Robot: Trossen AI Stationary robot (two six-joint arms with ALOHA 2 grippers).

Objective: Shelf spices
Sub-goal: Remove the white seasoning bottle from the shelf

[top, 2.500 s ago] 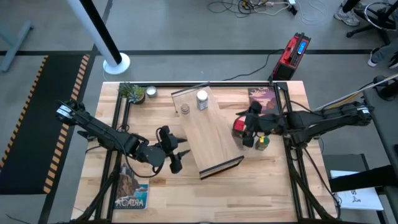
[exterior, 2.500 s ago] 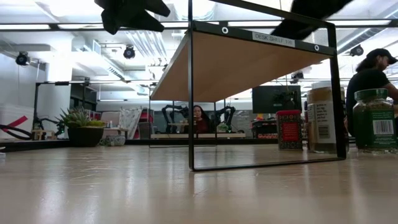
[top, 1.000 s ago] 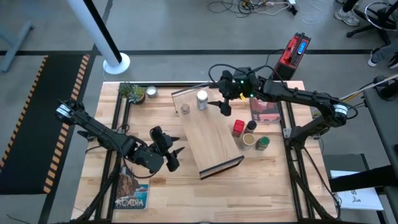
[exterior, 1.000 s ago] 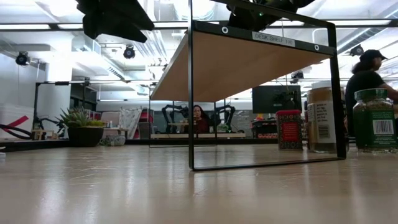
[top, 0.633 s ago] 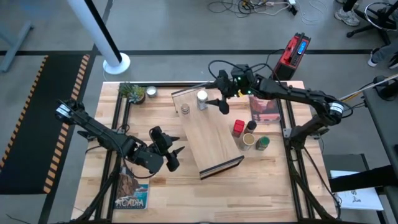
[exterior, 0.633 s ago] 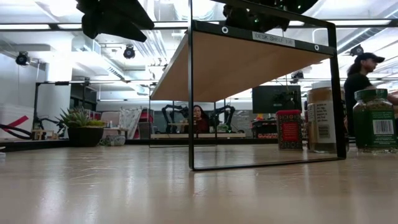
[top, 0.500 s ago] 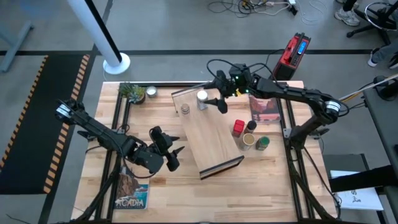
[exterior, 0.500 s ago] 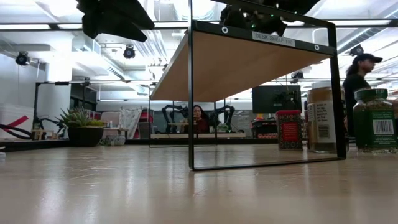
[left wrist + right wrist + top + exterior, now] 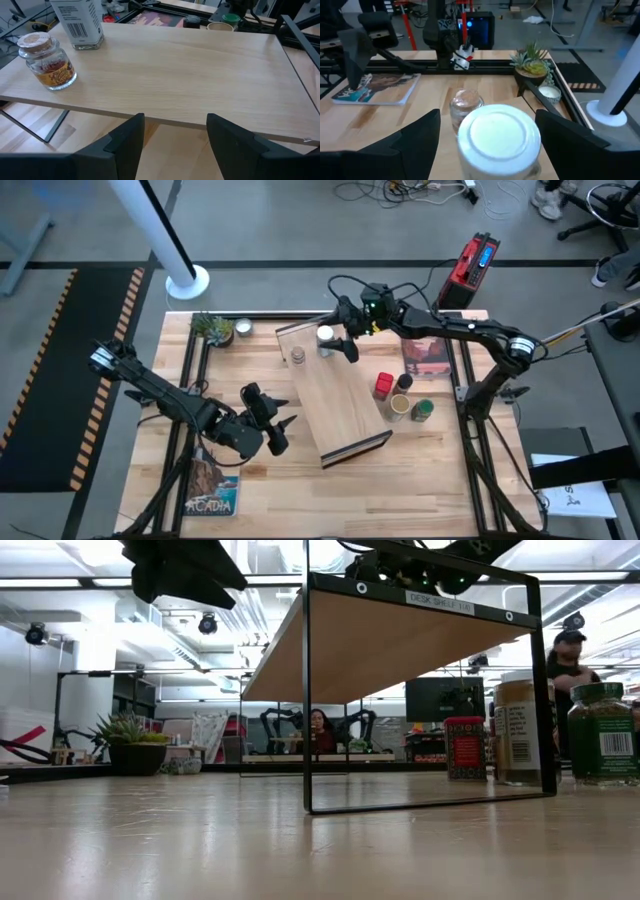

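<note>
My right gripper (image 9: 343, 340), fingers spread, hangs over the white-capped jar (image 9: 325, 338) standing on the shelf (image 9: 335, 395) beside the small brown jar (image 9: 297, 356). Next, likely, closing in on the white-capped jar to grasp it.

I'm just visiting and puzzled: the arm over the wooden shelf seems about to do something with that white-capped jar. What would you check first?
1. Right tool open: ok, fingers spread either side of the white-capped jar.
2. Tool lined up with that jar: ok, jar centred in the right wrist view.
3. Jar upright on the long light-wood shelf: ok.
4. Small brown cork-topped jar close beside it: cannot tell whether the fingers clear it.
5. Left tool out of the way: ok, open, beside the shelf's other side.
6. Four spices still on the table: not ok.
</note>
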